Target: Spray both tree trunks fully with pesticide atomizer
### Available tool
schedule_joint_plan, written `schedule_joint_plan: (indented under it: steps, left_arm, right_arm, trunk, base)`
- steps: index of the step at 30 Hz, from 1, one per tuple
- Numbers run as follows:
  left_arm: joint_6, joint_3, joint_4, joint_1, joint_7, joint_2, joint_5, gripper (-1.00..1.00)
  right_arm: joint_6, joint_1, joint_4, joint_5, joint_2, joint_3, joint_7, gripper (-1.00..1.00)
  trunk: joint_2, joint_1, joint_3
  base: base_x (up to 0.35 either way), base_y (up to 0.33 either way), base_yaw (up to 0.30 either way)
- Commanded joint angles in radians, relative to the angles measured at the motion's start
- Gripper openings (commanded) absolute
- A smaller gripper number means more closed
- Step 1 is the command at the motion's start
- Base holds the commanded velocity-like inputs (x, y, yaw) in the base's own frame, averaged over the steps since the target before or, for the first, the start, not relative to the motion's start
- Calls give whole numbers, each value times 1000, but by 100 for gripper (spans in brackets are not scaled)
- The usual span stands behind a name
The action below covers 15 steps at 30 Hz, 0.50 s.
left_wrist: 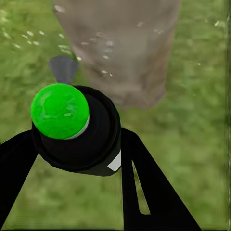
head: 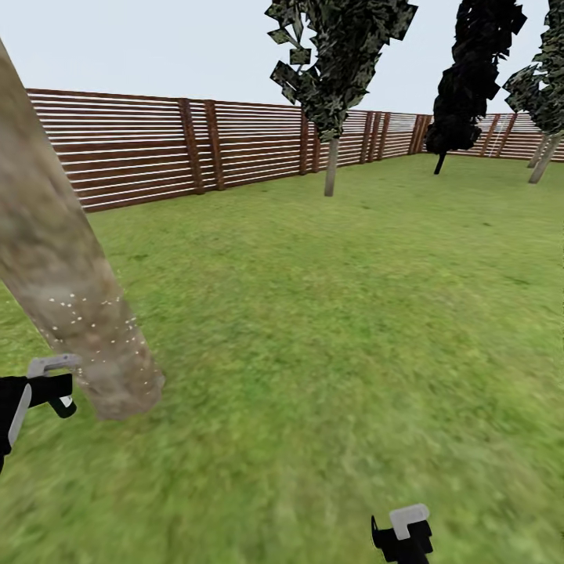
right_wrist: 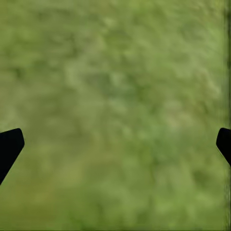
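Gripped in the left claw (left_wrist: 91,159), the atomizer (left_wrist: 74,127) points at the near tree trunk (head: 59,282); pesticide specks (head: 94,317) cover only its lower part. Right claw (right_wrist: 115,144) hangs open, empty. Farther tree (head: 332,164), beyond that trunk, looks untreated.

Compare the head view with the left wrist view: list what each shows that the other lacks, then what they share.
Head view alone: the brown slatted fence, thin-stemmed trees far off, the open right claw.
Left wrist view alone: the atomizer with its green cap, gripped between black fingers.
Shared: the thick mottled trunk dotted with whitish pesticide specks, and grass.
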Motion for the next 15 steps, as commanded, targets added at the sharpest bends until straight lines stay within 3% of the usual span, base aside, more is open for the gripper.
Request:
schedule_joint_plan:
  steps: [1, 15]
  left_arm:
    - [0, 0, 0, 0, -1, 0, 0, -100]
    - [3, 0, -2, 0, 4, 0, 0, -100]
  right_arm:
    - [0, 0, 0, 0, 0, 0, 0, 100]
    - [0, 0, 0, 0, 0, 0, 0, 100]
  trunk:
    - [0, 0, 0]
    - [0, 0, 0]
  base:
    - [4, -262, 0]
    - [29, -260, 0]
